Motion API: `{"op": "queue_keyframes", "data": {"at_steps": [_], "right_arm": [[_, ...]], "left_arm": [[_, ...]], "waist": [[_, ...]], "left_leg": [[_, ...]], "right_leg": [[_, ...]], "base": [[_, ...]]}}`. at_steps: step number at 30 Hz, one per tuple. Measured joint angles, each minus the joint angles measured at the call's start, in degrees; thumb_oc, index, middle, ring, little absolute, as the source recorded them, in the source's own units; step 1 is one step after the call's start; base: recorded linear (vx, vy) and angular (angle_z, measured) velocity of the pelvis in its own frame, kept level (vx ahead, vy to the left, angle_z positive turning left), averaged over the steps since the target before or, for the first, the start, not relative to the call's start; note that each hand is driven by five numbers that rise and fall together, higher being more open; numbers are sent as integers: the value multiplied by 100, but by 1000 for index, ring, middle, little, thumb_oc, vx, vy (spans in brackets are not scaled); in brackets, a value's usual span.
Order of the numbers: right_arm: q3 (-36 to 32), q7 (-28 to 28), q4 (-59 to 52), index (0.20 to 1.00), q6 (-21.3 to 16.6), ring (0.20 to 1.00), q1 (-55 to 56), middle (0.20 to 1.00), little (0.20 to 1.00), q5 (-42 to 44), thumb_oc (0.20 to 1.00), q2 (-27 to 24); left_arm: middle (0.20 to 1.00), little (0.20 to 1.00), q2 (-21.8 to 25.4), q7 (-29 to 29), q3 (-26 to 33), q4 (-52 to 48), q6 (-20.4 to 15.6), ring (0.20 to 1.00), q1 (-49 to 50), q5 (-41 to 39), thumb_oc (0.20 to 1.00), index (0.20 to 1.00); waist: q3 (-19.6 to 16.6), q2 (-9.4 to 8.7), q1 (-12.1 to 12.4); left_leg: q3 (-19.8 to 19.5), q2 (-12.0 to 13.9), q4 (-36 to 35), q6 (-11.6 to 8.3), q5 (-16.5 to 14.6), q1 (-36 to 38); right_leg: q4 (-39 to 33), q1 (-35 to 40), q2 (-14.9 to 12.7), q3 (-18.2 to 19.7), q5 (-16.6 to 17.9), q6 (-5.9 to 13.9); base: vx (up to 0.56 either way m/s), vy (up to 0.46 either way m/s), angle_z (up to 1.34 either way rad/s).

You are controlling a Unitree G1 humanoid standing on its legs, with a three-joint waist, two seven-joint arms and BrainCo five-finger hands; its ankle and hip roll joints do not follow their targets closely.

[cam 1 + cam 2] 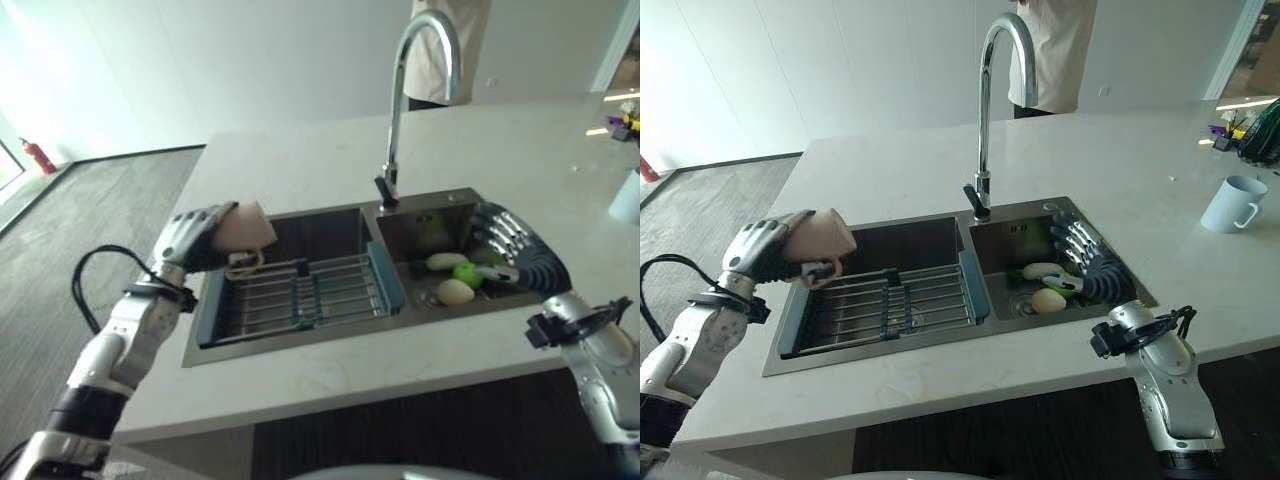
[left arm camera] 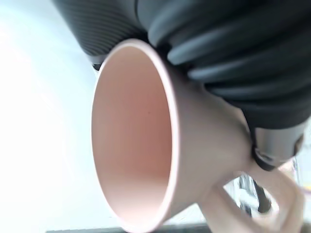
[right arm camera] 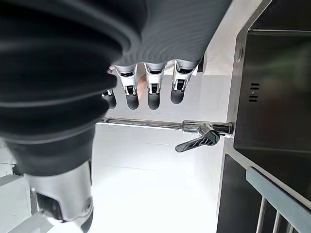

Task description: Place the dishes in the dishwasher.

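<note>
My left hand (image 1: pixel 188 240) is shut on a pale pink mug (image 1: pixel 243 227), holding it on its side above the left end of the sink's left basin. The mug (image 2: pixel 160 160) shows its open mouth and handle in the left wrist view. A blue-framed wire rack (image 1: pixel 300 295) lies across that basin under the mug. My right hand (image 1: pixel 1088 262) hovers open over the right basin, fingers (image 3: pixel 153 92) straight and holding nothing. Below it lie a white oval thing (image 1: pixel 446 261), a green one (image 1: pixel 467 273) and a pale round one (image 1: pixel 455 291).
The tall chrome tap (image 1: pixel 400 100) rises behind the two basins, its lever (image 3: pixel 197 141) near my right hand. A light blue mug (image 1: pixel 1234 204) stands on the white counter (image 1: pixel 890 180) at the right. A person (image 1: pixel 1058 50) stands behind the counter.
</note>
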Motion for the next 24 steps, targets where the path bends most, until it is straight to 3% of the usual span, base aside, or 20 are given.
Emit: {"op": "queue_keyframes", "data": {"at_steps": [4,6,8,14,16,18,20,22,23,24], "right_arm": [[11,-46,-2,1000,3,1000,-1,1000,1000,-105,1000,48],[21,-81,-35,1000,7,1000,-2,1000,1000,-165,1000,379],[144,-138,-48,1000,6,1000,-8,1000,1000,-339,1000,678],[260,-173,-75,1000,2,1000,-38,1000,1000,-343,1000,600],[256,-172,-175,1000,-2,1000,-34,1000,1000,-342,1000,572],[256,-163,-304,1000,-99,1000,-34,1000,1000,-339,1000,458],[199,-157,-489,1000,-117,1000,74,1000,1000,-332,1000,364],[94,-174,-494,1000,-156,1000,100,1000,1000,-331,1000,330],[21,-177,-480,1000,-160,1000,127,1000,1000,-326,1000,202],[-26,-189,-439,1000,-166,1000,82,1000,1000,-320,1000,42]], "left_arm": [[200,200,-382,176,646,-352,-143,200,51,-1275,200,200],[200,200,-1647,-151,1098,-1280,-190,200,182,-3025,200,200],[200,200,-2688,-648,1005,-1579,-170,200,232,-4557,200,200],[200,200,-3003,-1342,987,-1583,104,200,384,-7429,200,200],[200,200,-3169,-1474,950,-1600,179,200,564,-7840,200,200],[200,200,-3196,-1555,965,-1613,273,200,912,-8350,200,200],[200,200,-3209,-1729,975,-1831,326,200,1267,-8657,200,200],[200,200,-3192,-1871,943,-1783,338,200,1181,-8794,200,200],[200,200,-3187,-1968,868,-1788,337,200,1124,-8984,200,200],[200,200,-3159,-2010,826,-1792,341,200,1106,-9140,200,200]], "waist": [[19,17,23],[29,12,69],[58,66,90],[185,217,250],[217,245,277],[279,287,432],[401,301,552],[606,296,652],[694,250,649],[729,243,665]], "left_leg": [[-19,8,1,-5,1,-4],[-82,10,2,-4,3,-15],[-159,32,5,-2,5,-74],[-212,208,4,12,-2,-107],[-365,273,4,183,-109,-149],[-518,411,39,186,-101,-192],[-794,502,48,-214,180,-341],[-757,494,304,-471,481,-672],[-605,467,236,-341,570,-695],[-243,391,254,-69,385,-676]], "right_leg": [[0,15,2,-30,-2,5],[0,22,7,-59,-5,13],[0,18,7,-172,-24,15],[2,67,164,-278,-81,-78],[2,98,226,-403,-105,-113],[7,109,373,-525,-166,-212],[32,111,431,-737,-218,-292],[41,120,403,-1034,-231,-313],[41,98,296,-1248,-239,-362],[47,70,234,-1422,-188,-492]], "base": [[-28,-23,7],[-60,-85,8],[-71,-153,20],[-71,-192,8],[-56,-218,34],[-86,-252,32],[-229,-196,53],[-262,-62,87],[-360,-26,94],[-414,20,78]]}}
